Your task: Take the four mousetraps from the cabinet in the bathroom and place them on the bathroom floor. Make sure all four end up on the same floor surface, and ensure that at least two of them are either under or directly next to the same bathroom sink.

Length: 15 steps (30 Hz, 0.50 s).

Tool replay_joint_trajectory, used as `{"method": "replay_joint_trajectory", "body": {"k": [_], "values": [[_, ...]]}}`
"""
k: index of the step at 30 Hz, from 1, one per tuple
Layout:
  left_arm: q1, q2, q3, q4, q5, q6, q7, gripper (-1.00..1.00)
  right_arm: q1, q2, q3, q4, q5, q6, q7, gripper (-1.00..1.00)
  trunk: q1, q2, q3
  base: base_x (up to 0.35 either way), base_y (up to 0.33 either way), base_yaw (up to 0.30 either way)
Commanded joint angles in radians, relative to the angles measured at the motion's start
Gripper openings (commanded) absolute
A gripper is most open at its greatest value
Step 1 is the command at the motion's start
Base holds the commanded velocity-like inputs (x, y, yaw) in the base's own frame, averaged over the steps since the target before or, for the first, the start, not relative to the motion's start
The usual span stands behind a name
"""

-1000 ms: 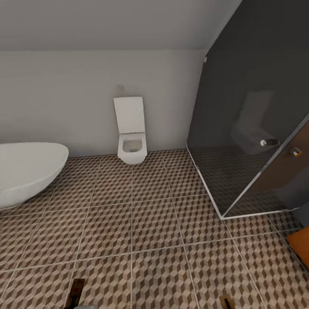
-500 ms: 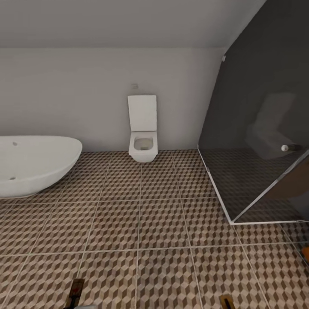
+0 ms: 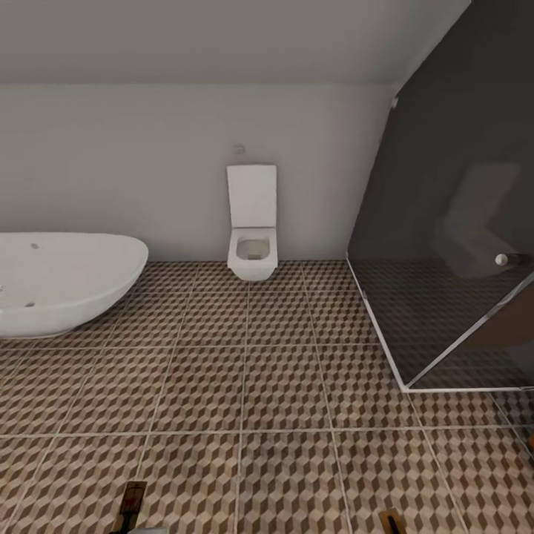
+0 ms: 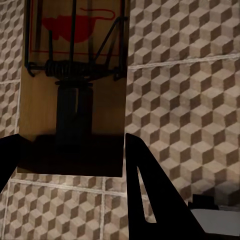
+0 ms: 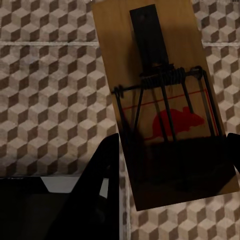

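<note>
While the head camera looked across the bathroom floor (image 3: 282,386), a white toilet (image 3: 253,245) stood against the far wall, an oval white tub (image 3: 67,285) sat at the left, and a dark glass shower screen (image 3: 452,245) closed off the right side. Nothing lay on the tiles between them. At the bottom edge of that view, only the tips of two traps showed, cut off by the frame.

The left gripper (image 4: 70,165) was clamped on a trap (image 4: 75,90), its dark fingers (image 4: 150,190) at the board's near end. It was a pale brown board with a coiled spring, black wire bars and a red mouse print, held above the cube-pattern tiles.

The right gripper (image 5: 170,170) gripped a second trap (image 5: 160,95) of the same make, tilted, its near end lost in shadow.
</note>
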Motion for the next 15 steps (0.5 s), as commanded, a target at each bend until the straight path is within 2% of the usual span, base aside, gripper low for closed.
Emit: {"method": "replay_joint_trajectory", "body": {"k": [1,15], "values": [[-0.001,-0.001,-0.008,0.004,-0.001,-0.002,0.009,-1.00,-0.001,-0.001,0.008,0.000,-0.010,-0.004,-0.003,-1.00,0.001,-0.002,0.000,0.000,0.000,0.086],[-0.001,-0.001,-0.008,0.004,-0.001,-0.002,0.009,-1.00,-0.001,-0.001,0.008,0.000,-0.010,-0.004,-0.003,-1.00,0.001,-0.002,0.020,0.000,0.000,0.090]]}}
